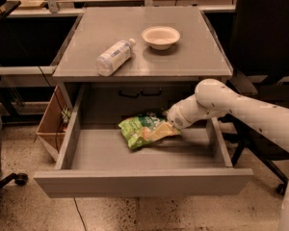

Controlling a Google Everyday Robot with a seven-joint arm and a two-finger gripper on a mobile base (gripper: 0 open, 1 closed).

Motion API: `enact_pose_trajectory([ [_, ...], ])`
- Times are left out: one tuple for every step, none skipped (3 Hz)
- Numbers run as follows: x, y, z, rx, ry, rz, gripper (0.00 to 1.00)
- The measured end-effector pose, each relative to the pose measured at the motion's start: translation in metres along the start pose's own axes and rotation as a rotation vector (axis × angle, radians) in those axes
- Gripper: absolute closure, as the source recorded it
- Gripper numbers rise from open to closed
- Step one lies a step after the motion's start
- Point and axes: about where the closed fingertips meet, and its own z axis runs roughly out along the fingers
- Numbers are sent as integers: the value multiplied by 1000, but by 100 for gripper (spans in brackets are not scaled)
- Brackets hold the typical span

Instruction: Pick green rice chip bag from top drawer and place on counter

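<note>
Hand (160, 130) touches crinkly green rice chip bag (136, 129) in top drawer (135, 183).

Green rice chip bag (140, 130), crinkly, bright green with pale chip pictures, lying flat just left of the gripper (165, 128), touching it, top drawer (144, 182) pulled open around the gripper, grey counter (188, 57) above it

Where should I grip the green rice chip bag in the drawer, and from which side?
Probably take the green rice chip bag by its right edge, coming from the right and slightly above: it lies crumpled on the top drawer floor, and the end effector sits at that edge.
</note>
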Motion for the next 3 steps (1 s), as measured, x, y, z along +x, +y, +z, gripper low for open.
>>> enact_pose_trajectory([
  [3,4,-11,30,0,-3,63],
  [3,13,-30,64,7,-28,86],
  [4,28,-64,103,17,-62,100],
])
